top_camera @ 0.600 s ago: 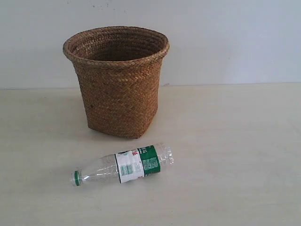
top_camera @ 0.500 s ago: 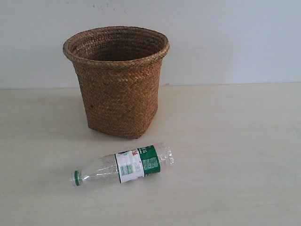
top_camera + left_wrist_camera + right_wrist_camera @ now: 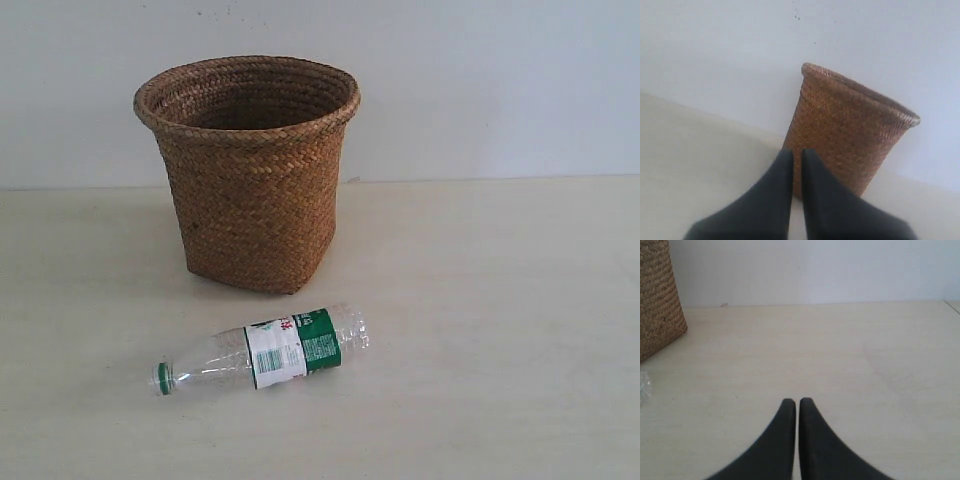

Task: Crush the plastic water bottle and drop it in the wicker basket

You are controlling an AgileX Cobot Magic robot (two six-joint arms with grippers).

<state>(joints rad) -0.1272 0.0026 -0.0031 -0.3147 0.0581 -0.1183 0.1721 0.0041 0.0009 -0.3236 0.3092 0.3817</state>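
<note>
The left gripper (image 3: 792, 153) has its two dark fingers drawn together with only a thin slit between them, and it holds nothing. The right gripper (image 3: 797, 401) is likewise closed and empty above the pale counter (image 3: 840, 355). Just past the left gripper stands the wicker basket (image 3: 847, 135), upright against the white wall (image 3: 715, 45), its foot hidden behind the fingers. From the right wrist the basket (image 3: 657, 300) is cut off at the frame edge, and only a clear scrap of the plastic bottle (image 3: 644, 385) shows beside it. In the exterior view the bottle (image 3: 265, 355) lies on its side on the counter (image 3: 500, 300), in front of the basket (image 3: 250, 170) and apart from it. Its long axis runs almost across the view, green cap (image 3: 162, 378) to the left and a little nearer the camera, base to the right. Its body looks round and undented. Nothing lies between bottle and basket. The basket's inner floor is hidden by its rim, and the label's print is too small to read.
</note>
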